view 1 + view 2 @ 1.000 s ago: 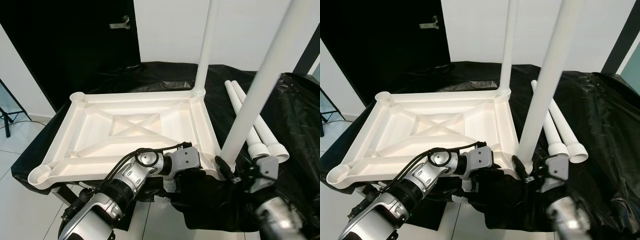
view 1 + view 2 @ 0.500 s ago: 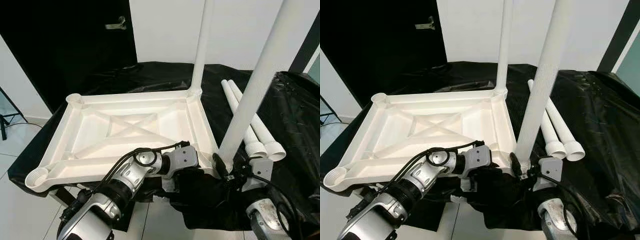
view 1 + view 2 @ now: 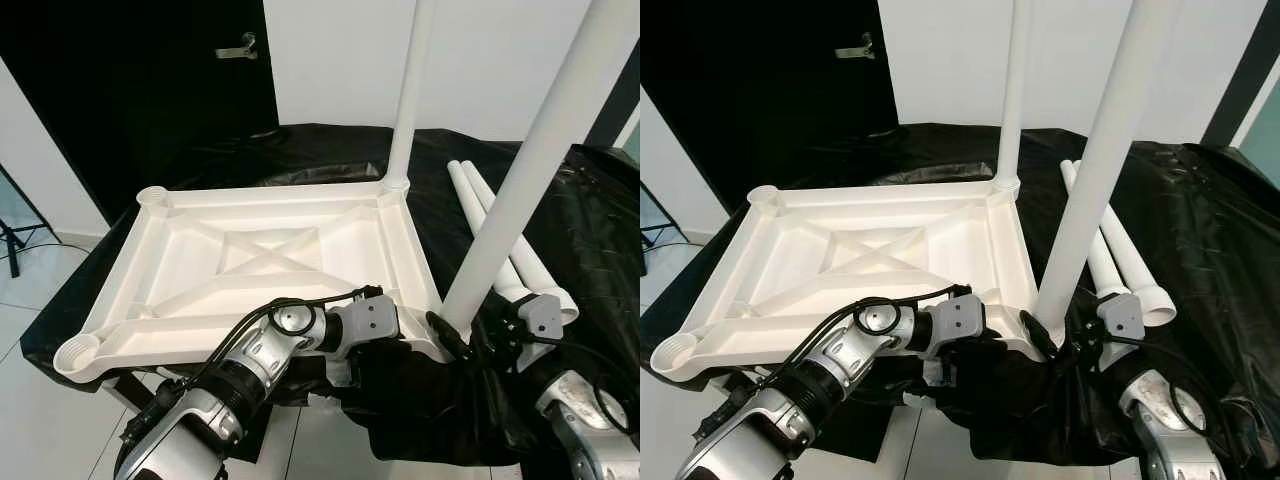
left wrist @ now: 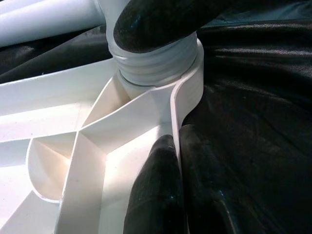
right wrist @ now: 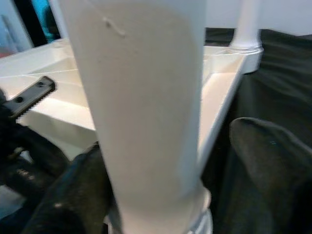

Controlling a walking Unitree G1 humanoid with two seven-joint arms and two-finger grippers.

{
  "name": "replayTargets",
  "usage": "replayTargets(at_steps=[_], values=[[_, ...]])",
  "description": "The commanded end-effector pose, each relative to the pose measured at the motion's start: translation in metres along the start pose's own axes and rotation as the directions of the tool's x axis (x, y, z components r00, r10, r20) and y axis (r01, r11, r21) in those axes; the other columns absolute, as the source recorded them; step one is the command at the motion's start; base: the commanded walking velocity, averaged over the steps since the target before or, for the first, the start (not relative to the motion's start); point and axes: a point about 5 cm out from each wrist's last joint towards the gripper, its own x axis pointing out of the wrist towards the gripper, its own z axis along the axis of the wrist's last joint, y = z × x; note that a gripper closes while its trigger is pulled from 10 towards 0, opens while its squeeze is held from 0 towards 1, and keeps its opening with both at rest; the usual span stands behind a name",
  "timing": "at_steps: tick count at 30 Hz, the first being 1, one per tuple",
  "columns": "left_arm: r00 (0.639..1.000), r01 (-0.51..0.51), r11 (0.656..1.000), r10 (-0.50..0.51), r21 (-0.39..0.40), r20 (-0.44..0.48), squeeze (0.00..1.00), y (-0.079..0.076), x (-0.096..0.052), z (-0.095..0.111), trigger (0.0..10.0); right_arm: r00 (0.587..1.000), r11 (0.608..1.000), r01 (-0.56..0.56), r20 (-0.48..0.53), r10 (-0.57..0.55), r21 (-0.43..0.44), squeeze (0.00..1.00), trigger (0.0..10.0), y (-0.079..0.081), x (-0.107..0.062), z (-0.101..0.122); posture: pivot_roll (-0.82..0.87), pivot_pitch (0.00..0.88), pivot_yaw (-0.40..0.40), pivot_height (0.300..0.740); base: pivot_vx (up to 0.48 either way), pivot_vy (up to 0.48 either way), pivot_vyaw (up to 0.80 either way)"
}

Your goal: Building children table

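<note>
The white table top (image 3: 250,192) lies upside down on a surface covered with black cloth. One white leg (image 3: 408,90) stands in its far right corner. A second leg (image 3: 520,180) stands upright in the near right corner socket (image 4: 156,73). My right gripper (image 5: 156,185) is open around the base of this leg, one finger (image 4: 161,19) lying just above the threads. My left gripper (image 4: 176,136) is shut on the table top's near rim, close to that corner. Two loose legs (image 3: 465,180) lie on the cloth to the right.
Black cloth (image 3: 590,220) hangs over the support's front and right side. A black door with a handle (image 3: 240,47) and a white wall stand behind. White floor tiles (image 3: 40,400) lie to the left, with a dark stand leg (image 3: 10,235) at the left edge.
My right wrist has swung out to the right around the near leg's base. The leg stays upright in its socket. The left gripper keeps its hold on the rim.
</note>
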Motion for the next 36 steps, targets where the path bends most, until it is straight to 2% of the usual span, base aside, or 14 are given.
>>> replayTargets(at_steps=[1,6,10,15,17,18,20,22,24,26,28,31,32,36], values=[[0.969,0.187,0.962,-0.214,-0.201,-0.126,0.00,-0.043,0.002,-0.052,10.0,0.998,1.000,0.014,-0.059,-0.013,0.012,0.00,0.0,-0.013,-0.006,-0.010,0.17,0.000,-0.010,0.740,0.000,0.000,0.00],[0.969,0.186,0.962,-0.213,-0.200,-0.123,0.00,-0.043,0.003,-0.051,10.0,0.998,0.999,-0.018,-0.065,0.020,0.026,0.00,0.0,-0.014,-0.005,-0.012,0.17,0.000,-0.010,0.740,0.000,0.000,0.00],[0.972,0.177,0.964,-0.203,-0.200,-0.117,0.00,-0.042,0.003,-0.050,10.0,0.992,0.994,-0.090,-0.083,0.095,0.057,0.00,0.0,-0.017,-0.007,-0.016,0.17,0.000,-0.013,0.740,0.000,0.000,0.00],[0.973,0.174,0.964,-0.200,-0.203,-0.117,0.00,-0.042,0.002,-0.051,10.0,0.991,0.995,-0.077,-0.103,0.083,0.059,0.00,0.0,-0.021,-0.008,-0.018,0.17,0.000,-0.013,0.740,0.000,0.000,0.00],[0.973,0.173,0.964,-0.200,-0.203,-0.118,0.00,-0.042,0.002,-0.051,10.0,0.987,1.000,-0.006,-0.158,0.008,0.012,0.00,0.0,-0.012,-0.007,-0.023,0.17,0.000,-0.011,0.740,0.000,0.000,0.00],[0.973,0.173,0.964,-0.200,-0.203,-0.118,0.00,-0.042,0.002,-0.051,10.0,0.987,1.000,-0.006,-0.158,0.008,0.012,0.00,0.0,-0.012,-0.007,-0.023,0.17,0.000,-0.011,0.740,0.000,0.000,0.00],[0.973,0.171,0.964,-0.198,-0.202,-0.118,0.00,-0.041,0.001,-0.051,10.0,0.979,0.990,0.136,-0.147,-0.141,-0.046,0.00,0.0,-0.003,-0.008,-0.023,0.18,0.000,-0.014,0.740,0.000,0.000,0.00],[0.974,0.168,0.965,-0.194,-0.202,-0.119,0.00,-0.040,0.001,-0.051,10.0,0.941,0.947,0.317,-0.109,-0.321,-0.051,0.00,0.0,0.000,-0.013,-0.022,0.18,0.000,-0.013,0.740,0.000,0.000,0.00],[0.974,0.168,0.965,-0.194,-0.202,-0.119,0.00,-0.040,0.001,-0.051,10.0,0.902,0.906,0.421,-0.084,-0.423,-0.048,0.00,0.0,0.001,-0.016,-0.021,0.18,0.000,-0.013,0.740,0.000,0.000,0.00],[0.974,0.168,0.965,-0.194,-0.202,-0.119,0.00,-0.040,0.001,-0.051,10.0,0.902,0.906,0.421,-0.084,-0.423,-0.048,0.00,0.0,0.001,-0.016,-0.021,0.18,0.000,-0.013,0.740,0.000,0.000,0.00],[0.973,0.171,0.964,-0.198,-0.203,-0.120,0.00,-0.041,0.001,-0.051,10.0,0.849,0.851,0.525,-0.060,-0.525,-0.017,0.00,0.0,0.007,-0.016,-0.018,0.18,0.000,-0.004,0.740,0.000,0.000,0.00],[0.972,0.173,0.964,-0.200,-0.203,-0.121,0.00,-0.042,0.001,-0.052,10.0,0.832,0.834,0.552,-0.056,-0.552,-0.004,0.00,0.0,0.009,-0.015,-0.017,0.18,0.000,-0.004,0.740,0.000,0.000,0.00],[0.971,0.176,0.963,-0.203,-0.203,-0.123,0.00,-0.042,0.000,-0.052,10.0,0.814,0.815,0.579,-0.060,-0.578,0.004,0.00,0.0,0.011,-0.014,-0.017,0.18,0.000,-0.002,0.740,0.000,0.000,0.00],[0.970,0.178,0.963,-0.206,-0.201,-0.126,0.00,-0.042,0.001,-0.052,10.0,0.809,0.812,0.584,-0.082,-0.582,0.001,0.00,0.0,0.013,-0.011,-0.019,0.17,0.000,0.000,0.740,0.000,0.000,0.00]])
